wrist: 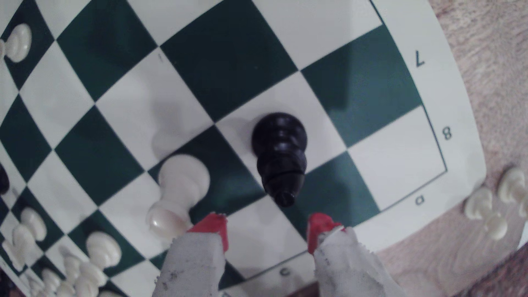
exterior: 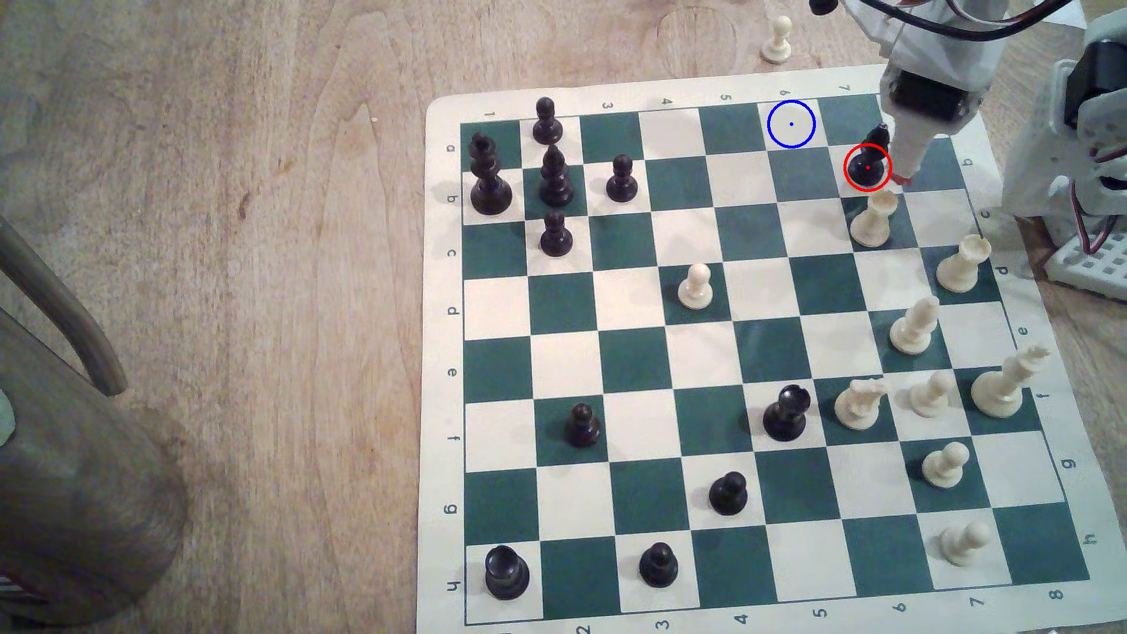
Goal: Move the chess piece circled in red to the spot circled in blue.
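Toward the far right corner of the chessboard (exterior: 671,128) in the exterior view, the black bishop (exterior: 868,160) stands upright on a cream square inside the red ring. The gripper (wrist: 268,232) hovers over it, its red-tipped fingers (wrist: 213,228) spread apart and grasping nothing — the bishop's mitre sits just ahead of the gap. A white rook (exterior: 873,219) stands on the next square, nearer the camera, close to one finger. Closing off-centre could tip the slim bishop or nudge that rook. The blue-ringed square (exterior: 791,124) lies one step diagonally away to the exterior view's left, unoccupied — a low carry could drag the base.
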